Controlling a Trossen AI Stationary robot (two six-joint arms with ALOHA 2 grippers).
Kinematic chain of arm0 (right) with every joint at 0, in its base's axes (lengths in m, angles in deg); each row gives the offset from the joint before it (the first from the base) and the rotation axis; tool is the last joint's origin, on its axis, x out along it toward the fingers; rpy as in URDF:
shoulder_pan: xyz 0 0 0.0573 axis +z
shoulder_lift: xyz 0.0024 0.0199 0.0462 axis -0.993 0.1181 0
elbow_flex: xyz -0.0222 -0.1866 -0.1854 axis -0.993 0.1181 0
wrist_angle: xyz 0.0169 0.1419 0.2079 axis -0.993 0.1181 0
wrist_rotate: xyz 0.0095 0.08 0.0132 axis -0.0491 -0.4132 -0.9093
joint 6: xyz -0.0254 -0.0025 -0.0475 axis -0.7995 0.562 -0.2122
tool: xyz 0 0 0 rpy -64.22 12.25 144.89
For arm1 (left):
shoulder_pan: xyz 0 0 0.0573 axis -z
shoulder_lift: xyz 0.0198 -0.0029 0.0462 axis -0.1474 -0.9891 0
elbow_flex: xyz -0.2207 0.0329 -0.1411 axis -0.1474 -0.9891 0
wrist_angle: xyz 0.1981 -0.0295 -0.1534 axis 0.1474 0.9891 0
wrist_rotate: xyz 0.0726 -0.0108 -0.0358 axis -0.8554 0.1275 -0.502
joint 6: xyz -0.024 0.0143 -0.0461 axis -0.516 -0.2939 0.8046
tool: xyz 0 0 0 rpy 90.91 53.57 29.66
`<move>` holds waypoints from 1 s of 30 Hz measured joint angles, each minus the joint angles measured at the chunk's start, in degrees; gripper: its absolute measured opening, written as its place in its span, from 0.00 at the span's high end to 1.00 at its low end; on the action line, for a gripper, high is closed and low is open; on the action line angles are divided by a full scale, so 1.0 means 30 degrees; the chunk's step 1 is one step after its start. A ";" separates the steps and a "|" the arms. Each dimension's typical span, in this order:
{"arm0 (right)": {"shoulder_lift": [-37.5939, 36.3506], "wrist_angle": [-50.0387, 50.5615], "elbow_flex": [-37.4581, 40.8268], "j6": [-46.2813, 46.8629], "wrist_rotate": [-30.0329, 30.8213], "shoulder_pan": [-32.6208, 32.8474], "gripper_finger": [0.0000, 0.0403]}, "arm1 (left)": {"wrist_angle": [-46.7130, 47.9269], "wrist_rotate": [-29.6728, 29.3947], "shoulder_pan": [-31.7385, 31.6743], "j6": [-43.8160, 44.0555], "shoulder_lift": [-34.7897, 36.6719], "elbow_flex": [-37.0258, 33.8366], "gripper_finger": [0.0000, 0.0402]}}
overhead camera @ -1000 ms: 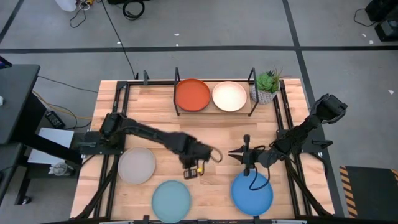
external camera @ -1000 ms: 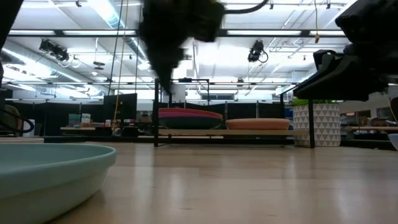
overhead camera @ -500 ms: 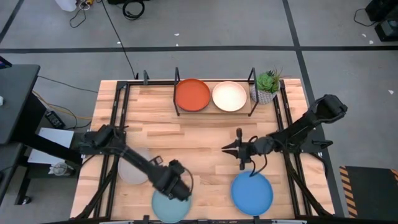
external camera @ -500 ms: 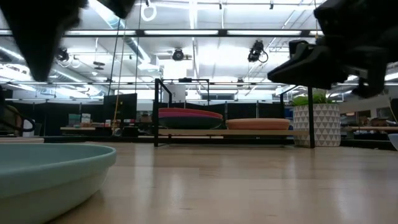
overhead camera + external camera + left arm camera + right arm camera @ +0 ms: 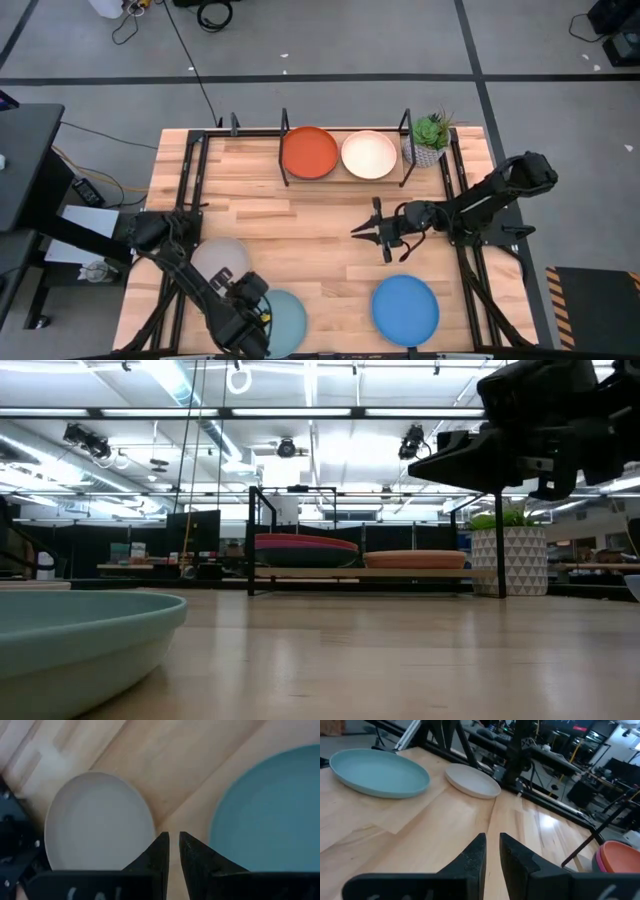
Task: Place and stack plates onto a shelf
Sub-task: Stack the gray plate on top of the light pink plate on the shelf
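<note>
Both arms shifted: left end effector (image 5: 243, 318) now beside pale teal plate (image 5: 283, 322).

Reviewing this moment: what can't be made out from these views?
- High view: left gripper sits at the bottom edge; the arm hides part of the pale teal plate.
- High view: plates under the orange plate and cream plate are covered.
- Low view: bright blue plate is cut off at the right edge.

1. The wooden table (image 5: 300, 215) carried a black wire shelf (image 5: 345, 178) and a potted plant (image 5: 430, 138) along its far edge.
2. A grey plate (image 5: 218, 258), pale teal plate (image 5: 285, 322) and bright blue plate (image 5: 405, 308) lay along the near edge.
</note>
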 joint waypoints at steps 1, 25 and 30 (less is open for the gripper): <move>0.0000 -0.0066 0.0000 0.0000 -0.0265 -0.0179 0.85 | -0.0005 0.0015 0.0023 0.0307 -0.0001 -0.0323 0.88; 0.3014 -0.3349 -0.0892 -0.0490 -0.2892 -0.2105 0.85 | -0.6002 0.0874 -0.0528 0.1598 0.2104 -0.7866 0.61; 0.3612 -0.3200 -0.1275 -0.0908 -0.2871 -0.2115 0.85 | -0.8776 0.1472 -0.0815 0.1442 0.3164 -0.9927 0.63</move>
